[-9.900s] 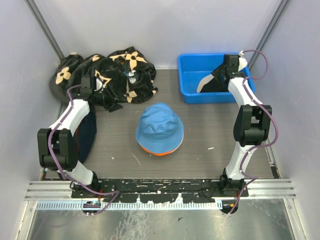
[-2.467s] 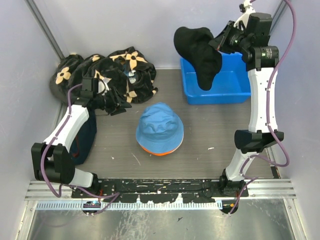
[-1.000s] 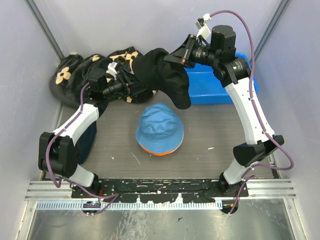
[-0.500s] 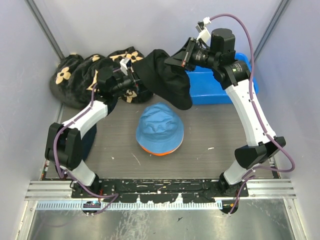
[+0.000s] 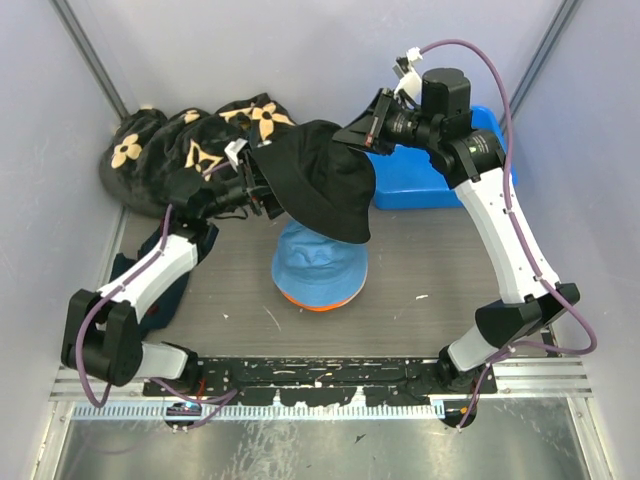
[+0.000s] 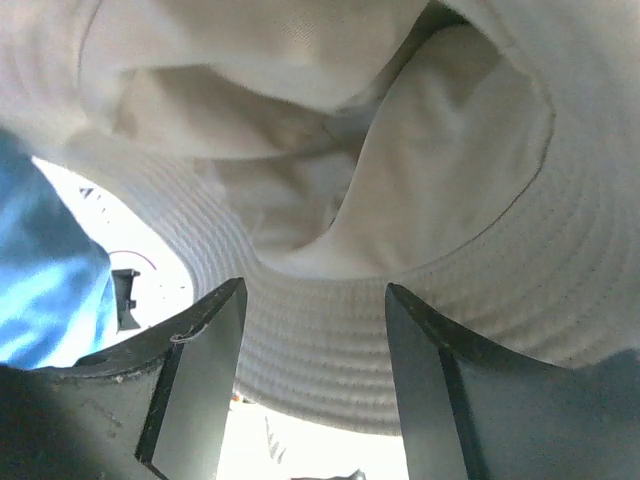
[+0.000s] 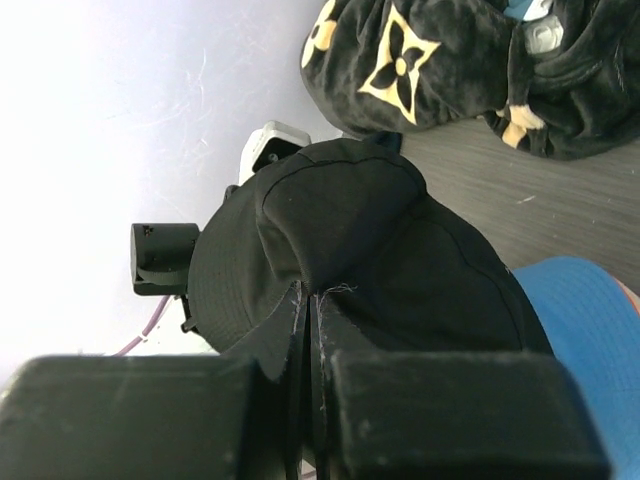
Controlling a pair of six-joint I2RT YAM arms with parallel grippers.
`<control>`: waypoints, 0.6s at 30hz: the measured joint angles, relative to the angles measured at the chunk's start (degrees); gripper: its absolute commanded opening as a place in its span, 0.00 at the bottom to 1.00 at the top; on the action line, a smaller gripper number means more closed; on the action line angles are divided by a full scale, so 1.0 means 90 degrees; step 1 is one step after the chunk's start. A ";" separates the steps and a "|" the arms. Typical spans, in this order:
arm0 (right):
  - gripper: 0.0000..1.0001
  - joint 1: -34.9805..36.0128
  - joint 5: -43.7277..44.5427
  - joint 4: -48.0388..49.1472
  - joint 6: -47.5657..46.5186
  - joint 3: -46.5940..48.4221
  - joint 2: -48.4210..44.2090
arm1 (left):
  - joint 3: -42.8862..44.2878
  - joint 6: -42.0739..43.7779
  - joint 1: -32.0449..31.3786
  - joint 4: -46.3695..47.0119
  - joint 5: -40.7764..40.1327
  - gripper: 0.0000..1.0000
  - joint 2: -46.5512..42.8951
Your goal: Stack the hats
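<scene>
A black bucket hat (image 5: 320,180) hangs in the air just above a light blue hat (image 5: 322,262), which sits on an orange hat (image 5: 305,303) at the table's middle. My right gripper (image 5: 352,128) is shut on the black hat's crown fabric (image 7: 350,240); its fingers (image 7: 310,300) pinch a fold. My left gripper (image 5: 262,190) is at the hat's left brim. In the left wrist view it is open (image 6: 315,400), with the hat's cream lining (image 6: 330,150) and stitched brim just beyond the fingertips. The blue hat also shows at the lower right of the right wrist view (image 7: 590,320). No separate beige hat shows.
A blue bin (image 5: 440,165) stands at the back right, behind the right arm. A black cloth with tan flower motifs (image 5: 180,155) is heaped at the back left. A dark navy garment (image 5: 150,280) lies under the left arm.
My right arm has carried the black hat out of the bin, left and up, to just above the blue hat. My left arm has swung right to the hat's brim.
</scene>
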 measured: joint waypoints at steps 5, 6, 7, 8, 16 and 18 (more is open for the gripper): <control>0.01 0.0282 0.0143 -0.0287 -0.0148 -0.0087 -0.0036 | -0.0668 0.0015 0.0000 -0.0027 0.0160 0.65 -0.0396; 0.01 0.0393 0.0206 -0.0330 -0.0189 -0.0148 -0.0058 | -0.0777 0.0027 0.0002 -0.0034 0.0177 0.65 -0.0403; 0.01 0.0510 0.0257 -0.0391 -0.0219 -0.0211 -0.0075 | -0.0869 0.0032 0.0002 -0.0051 0.0199 0.65 -0.0410; 0.01 0.0636 0.0304 -0.0427 -0.0245 -0.0291 -0.0097 | -0.0981 0.0046 0.0002 -0.0053 0.0223 0.65 -0.0413; 0.01 0.1333 0.0573 -0.0894 -0.0389 -0.0607 -0.0121 | -0.1814 0.0306 0.0017 -0.0325 0.0440 0.64 -0.0687; 0.01 0.1394 0.0641 -0.1052 -0.0449 -0.0605 -0.0124 | -0.1965 0.0430 0.0083 -0.0466 0.0532 0.63 -0.0891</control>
